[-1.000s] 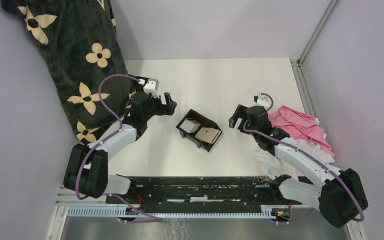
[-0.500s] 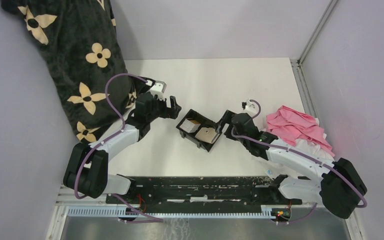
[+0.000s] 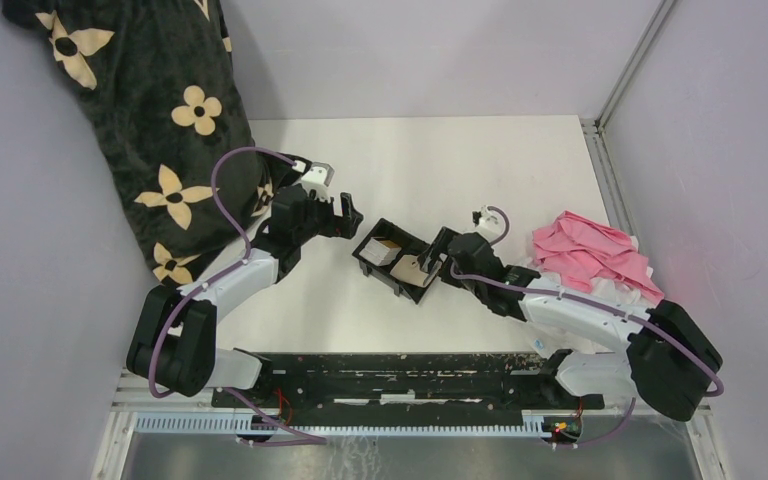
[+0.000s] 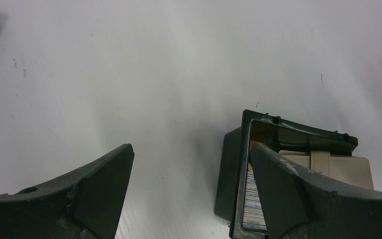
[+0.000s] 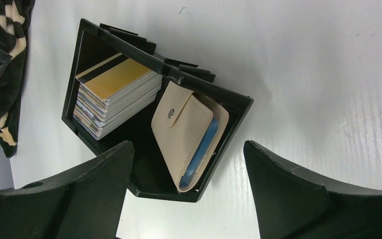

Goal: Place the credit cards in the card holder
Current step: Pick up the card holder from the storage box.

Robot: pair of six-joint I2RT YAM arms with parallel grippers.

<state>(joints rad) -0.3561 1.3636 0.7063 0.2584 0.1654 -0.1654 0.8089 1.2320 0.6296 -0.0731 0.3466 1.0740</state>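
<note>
The right wrist view looks down at a slant into the black tray; one end holds a stack of credit cards with a golden-yellow card on top; the other holds the tan card holder, leaning on edge with its snap tab folded over and a blue card peeping from its side; the right fingers stand wide apart above the tray, gripping nothing. The top view reduces those contents to pale patches, yet shows the left fingers, likewise apart and empty, just beside the tray's left corner over bare tabletop; a pink cloth lies right, black floral fabric left. The left wrist view catches the tray side-on: striped card edges, the holder's beige top.
</note>
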